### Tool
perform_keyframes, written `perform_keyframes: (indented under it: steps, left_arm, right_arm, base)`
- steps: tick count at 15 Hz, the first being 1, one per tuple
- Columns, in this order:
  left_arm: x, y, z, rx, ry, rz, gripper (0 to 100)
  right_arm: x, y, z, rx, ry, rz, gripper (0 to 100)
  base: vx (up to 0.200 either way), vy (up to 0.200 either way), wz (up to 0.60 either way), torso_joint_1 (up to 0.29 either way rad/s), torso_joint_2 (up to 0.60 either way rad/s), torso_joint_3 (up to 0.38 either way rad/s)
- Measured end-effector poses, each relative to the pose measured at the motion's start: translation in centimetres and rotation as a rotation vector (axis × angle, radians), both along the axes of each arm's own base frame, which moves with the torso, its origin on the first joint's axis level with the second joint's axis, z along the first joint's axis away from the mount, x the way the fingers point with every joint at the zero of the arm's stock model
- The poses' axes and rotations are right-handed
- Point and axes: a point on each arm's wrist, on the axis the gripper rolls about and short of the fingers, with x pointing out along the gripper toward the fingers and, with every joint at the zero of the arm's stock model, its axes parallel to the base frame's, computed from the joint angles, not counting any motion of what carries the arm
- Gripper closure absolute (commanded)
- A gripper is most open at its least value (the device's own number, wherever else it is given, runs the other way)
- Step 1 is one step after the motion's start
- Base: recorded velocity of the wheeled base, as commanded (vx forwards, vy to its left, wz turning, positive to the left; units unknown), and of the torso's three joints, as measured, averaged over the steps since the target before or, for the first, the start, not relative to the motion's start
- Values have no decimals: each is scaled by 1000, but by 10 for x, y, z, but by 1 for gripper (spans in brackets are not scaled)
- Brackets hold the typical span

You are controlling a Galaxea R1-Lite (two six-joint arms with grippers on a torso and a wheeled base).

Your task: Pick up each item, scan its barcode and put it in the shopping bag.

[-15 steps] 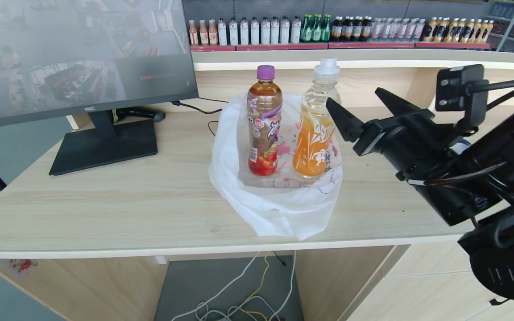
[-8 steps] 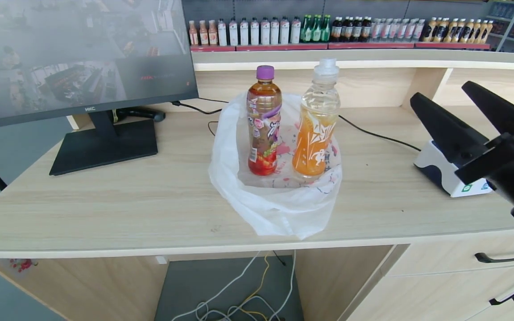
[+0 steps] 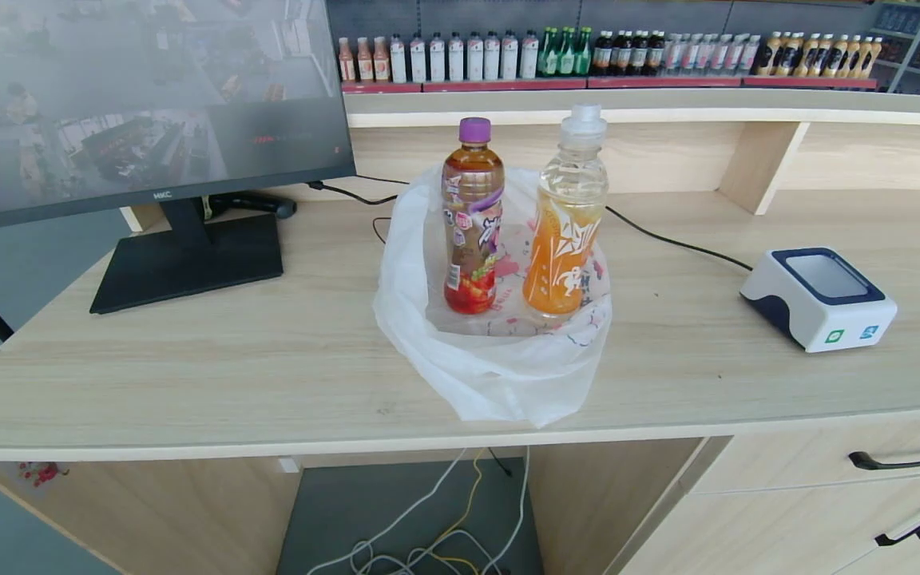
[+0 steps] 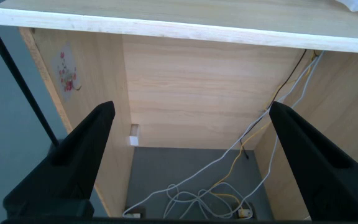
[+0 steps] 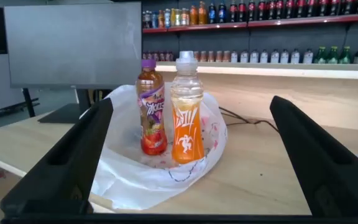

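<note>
Shopping bag [image 3: 500, 367], thin white plastic, sits at the centre of the head view on the counter [image 3: 188, 367], its walls slumped down around two upright bottles that stand just beside each other inside it. These are a purple-capped bottle [image 3: 473, 220] on the left and an orange bottle [image 3: 568, 216] with a clear cap on the right. With both items bagged, the task looks close to finished.

The scanner [image 3: 818, 297] rests at centre right, well apart from the bag.

The bottles look full, so fairly heavy, with stiff walls and glossy labels that may slip. A hold across the mid-body, below the shoulder, seems safest. The bag is limp and light and will not keep its shape; lifted by one edge, it could tip the bottles.

The right gripper [image 5: 191, 104] faces the bag from a distance with its jaws spread wide and nothing between them. The left gripper [image 4: 192, 107] hangs below the counter's edge, jaws likewise wide and empty.
</note>
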Motion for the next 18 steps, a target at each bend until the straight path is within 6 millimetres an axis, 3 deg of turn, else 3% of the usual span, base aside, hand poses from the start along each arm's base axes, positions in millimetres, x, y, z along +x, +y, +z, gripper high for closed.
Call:
perform_keyframes:
  steps: [4,7,13,18]
  left_arm:
    - [0,0,0,0,0,0,0]
    - [0,0,0,0,0,-1,0]
    - [0,0,0,3,0,-1,0]
    - [0,0,0,1,0,-1,0]
  right_arm:
    - [-32,-21,-30,-79,108,23,0]
    - [-54,-35,-64,-222,289,35,0]
    - [-92,-61,-128,-363,455,55,0]
    - [-100,-60,-133,-215,464,-185,0]
  base:
    - [0,0,0,0,0,0]
    - [0,0,0,0,0,0]
    - [0,0,0,0,0,0]
    - [0,0,0,0,0,0]
